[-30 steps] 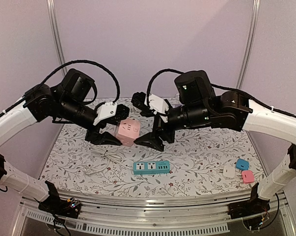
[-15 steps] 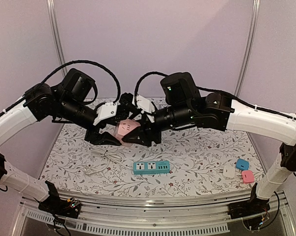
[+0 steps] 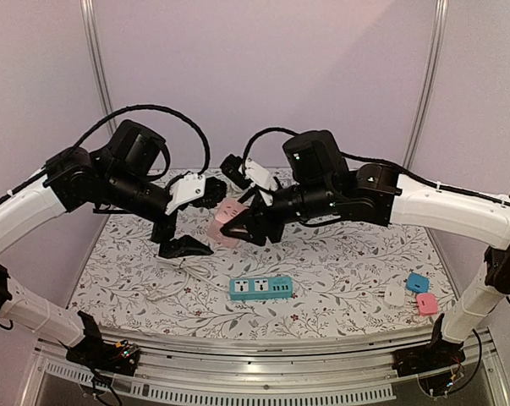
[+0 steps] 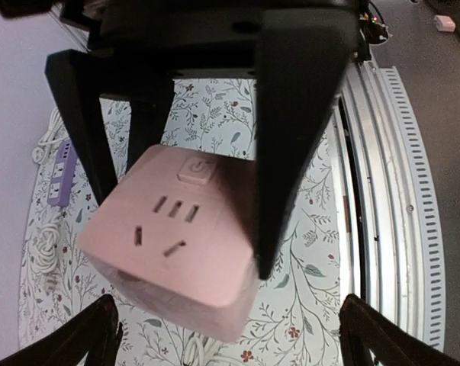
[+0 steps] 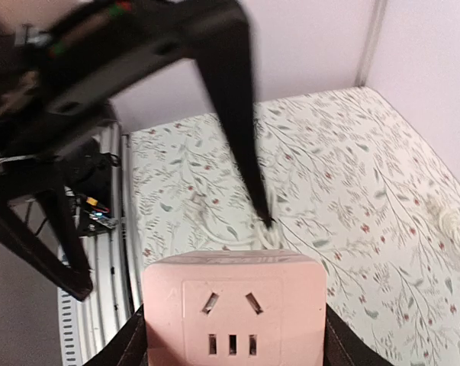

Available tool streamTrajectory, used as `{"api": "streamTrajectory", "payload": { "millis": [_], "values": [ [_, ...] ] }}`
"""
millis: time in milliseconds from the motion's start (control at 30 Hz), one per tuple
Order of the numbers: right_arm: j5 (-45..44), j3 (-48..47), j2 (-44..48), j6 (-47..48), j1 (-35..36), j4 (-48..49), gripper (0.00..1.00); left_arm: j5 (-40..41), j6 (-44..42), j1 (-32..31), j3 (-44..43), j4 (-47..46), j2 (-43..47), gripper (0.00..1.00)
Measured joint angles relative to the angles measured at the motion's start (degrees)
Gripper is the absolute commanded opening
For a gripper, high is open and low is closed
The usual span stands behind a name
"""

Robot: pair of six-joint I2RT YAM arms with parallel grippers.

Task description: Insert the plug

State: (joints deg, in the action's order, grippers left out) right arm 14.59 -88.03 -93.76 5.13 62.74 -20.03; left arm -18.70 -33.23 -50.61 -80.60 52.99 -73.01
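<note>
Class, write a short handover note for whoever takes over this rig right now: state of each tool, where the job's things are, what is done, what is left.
Left tool: open, empty, high above the table, to the left of the cube.
Right tool: shut on the pink cube, held above the table.
White cord lies on the table, left of the blue strip. White adapter, blue adapter and pink adapter lie near the right edge.
Done: cube lifted.
Left: the cube's visible sockets have no plug in them; the cube must be set down.
</note>
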Motion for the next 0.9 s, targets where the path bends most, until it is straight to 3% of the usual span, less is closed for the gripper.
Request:
{"api": "streamTrajectory", "payload": {
  "millis": [233,367,500,600,733,800,900],
  "values": [
    [-25.64,10.21,3.08,-19.65,-3.76,-6.12,0.00,6.97,-10.78,3.78,14.40,-2.80,-1.66,0.99],
    [-32.74,16.02,5.62,-26.99,-3.80,-7.85,0.00,11.65,-19.61,8.87,21.75,-0.70,-9.44,0.99],
    [-36.04,16.81,5.90,-30.10,-3.58,-8.68,0.00,15.23,-23.93,13.75,20.04,0.15,-19.32,0.99],
    [-37.38,16.74,5.90,-30.71,-3.54,-8.74,0.00,17.75,-23.45,16.70,12.72,0.79,-27.85,0.97],
    [-38.18,16.06,5.75,-31.76,-3.56,-9.75,0.00,18.03,-21.07,19.82,9.88,-0.48,-32.02,0.93],
    [-38.29,15.37,5.35,-33.18,-3.54,-10.54,0.00,17.77,-20.26,20.48,12.61,-1.46,-31.17,0.81],
    [-38.14,15.21,4.96,-36.48,-3.50,-11.21,0.00,17.51,-18.60,20.85,17.97,-2.49,-28.81,0.51]
  ]
}}
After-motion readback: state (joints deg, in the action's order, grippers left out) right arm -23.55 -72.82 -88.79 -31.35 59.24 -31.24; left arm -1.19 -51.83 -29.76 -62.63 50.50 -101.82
